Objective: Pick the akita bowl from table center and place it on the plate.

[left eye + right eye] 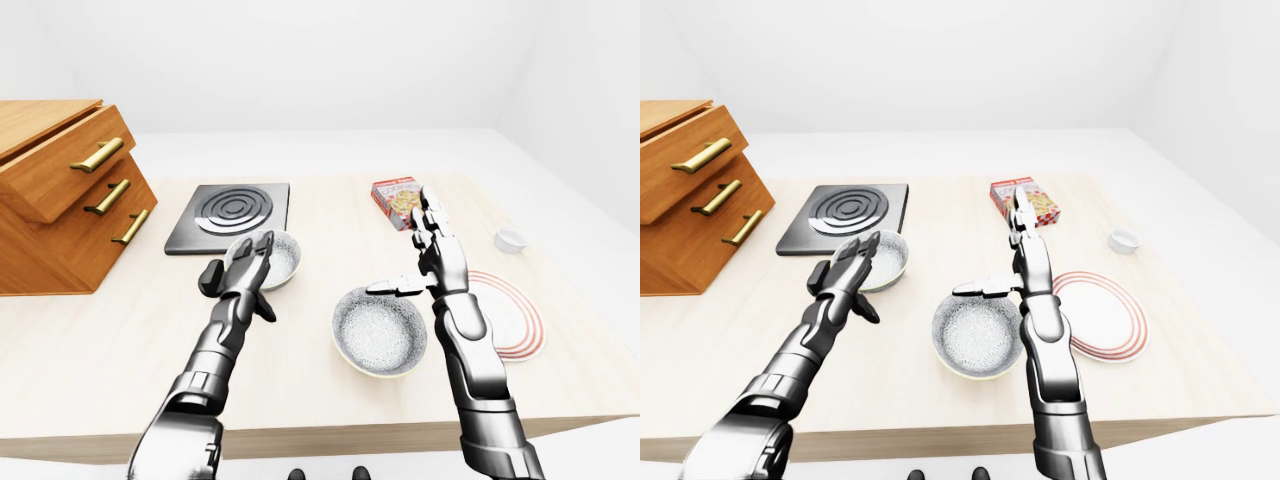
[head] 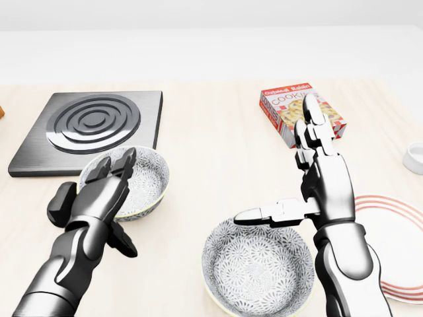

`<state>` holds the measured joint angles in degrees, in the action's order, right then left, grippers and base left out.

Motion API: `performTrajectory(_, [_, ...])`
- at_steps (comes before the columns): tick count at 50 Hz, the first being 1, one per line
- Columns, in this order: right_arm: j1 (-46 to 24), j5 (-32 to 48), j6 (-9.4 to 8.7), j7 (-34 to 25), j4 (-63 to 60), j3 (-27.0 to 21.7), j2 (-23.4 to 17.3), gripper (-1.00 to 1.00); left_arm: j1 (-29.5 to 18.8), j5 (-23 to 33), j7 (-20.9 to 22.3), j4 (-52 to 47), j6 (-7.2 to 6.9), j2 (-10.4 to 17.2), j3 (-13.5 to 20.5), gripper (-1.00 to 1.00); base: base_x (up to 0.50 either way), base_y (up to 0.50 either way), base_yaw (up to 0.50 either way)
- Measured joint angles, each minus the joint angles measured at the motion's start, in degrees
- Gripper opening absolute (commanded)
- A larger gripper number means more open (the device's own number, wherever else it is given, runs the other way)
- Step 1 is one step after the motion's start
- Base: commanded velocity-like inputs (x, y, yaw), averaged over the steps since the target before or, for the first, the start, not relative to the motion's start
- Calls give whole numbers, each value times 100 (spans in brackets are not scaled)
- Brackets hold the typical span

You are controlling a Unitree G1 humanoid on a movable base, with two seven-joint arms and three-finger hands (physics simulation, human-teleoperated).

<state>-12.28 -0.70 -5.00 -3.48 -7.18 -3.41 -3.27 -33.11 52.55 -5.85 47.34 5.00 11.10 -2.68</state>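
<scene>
Two patterned grey-white bowls sit on the light wooden table. The larger bowl (image 2: 258,271) is low in the head view's centre, and the plate (image 2: 403,244), white with red rings, lies just right of it. My right hand (image 2: 297,178) is open above that bowl's upper right rim, fingers pointing up and thumb stretched left over the rim, holding nothing. The smaller bowl (image 2: 142,181) stands below the stove plate. My left hand (image 2: 92,181) is open at its left rim, fingers reaching over the edge without closing on it.
A black ringed stove plate (image 2: 86,129) lies at the upper left and a cookie box (image 2: 291,109) at the upper right. A small white cup (image 2: 415,157) is at the right edge. A wooden drawer cabinet (image 1: 60,200) stands at the table's left end.
</scene>
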Motion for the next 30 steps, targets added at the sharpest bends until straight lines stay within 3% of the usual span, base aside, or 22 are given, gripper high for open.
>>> performTrajectory(10, [12, 16, 0, -24, 32, 10, 5, 100, -740, 436, -430, 1544, 0, 151, -116, 100, 0, 0, 0])
performTrajectory(11, [11, 19, 0, -26, 38, 11, 6, 100, -787, 466, -451, 1647, 0, 162, -123, 73, 0, 0, 0])
performTrajectory(13, [8, 24, 0, -28, 51, 13, 7, 100, -868, 520, -489, 1826, 0, 183, -133, -100, 0, 0, 0])
performTrajectory(21, [-4, 42, 0, -34, 91, 21, 9, 100, -1041, 679, -594, 2260, 0, 196, -289, -100, 0, 0, 0])
performTrajectory(30, [-30, 55, 0, -43, 95, 20, 3, 100, -1110, 703, -691, 2401, 0, 175, -245, -100, 0, 0, 0])
